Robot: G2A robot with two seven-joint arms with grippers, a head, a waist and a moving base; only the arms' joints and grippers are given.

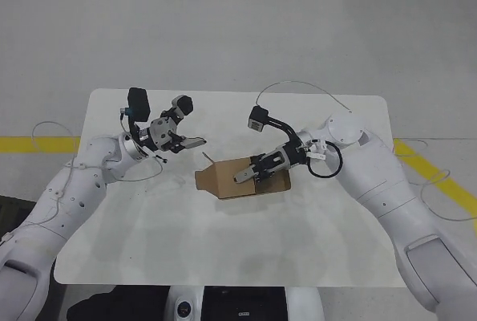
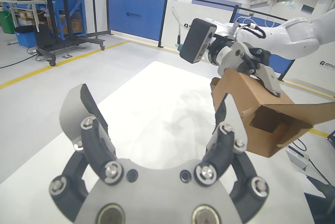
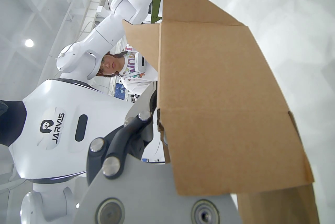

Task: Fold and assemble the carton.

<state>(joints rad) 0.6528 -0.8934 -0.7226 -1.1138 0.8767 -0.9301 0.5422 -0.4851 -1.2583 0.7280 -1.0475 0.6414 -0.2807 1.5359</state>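
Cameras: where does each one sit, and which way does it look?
Top view: above the arms, looking down at the table; both arms show, left gripper open, right gripper shut on the carton.
Left wrist view: on the left wrist, looking past its own fingers across the table at the carton and right gripper.
Right wrist view: on the right wrist, looking along the carton towards the left arm.
Shared: all three show the carton.
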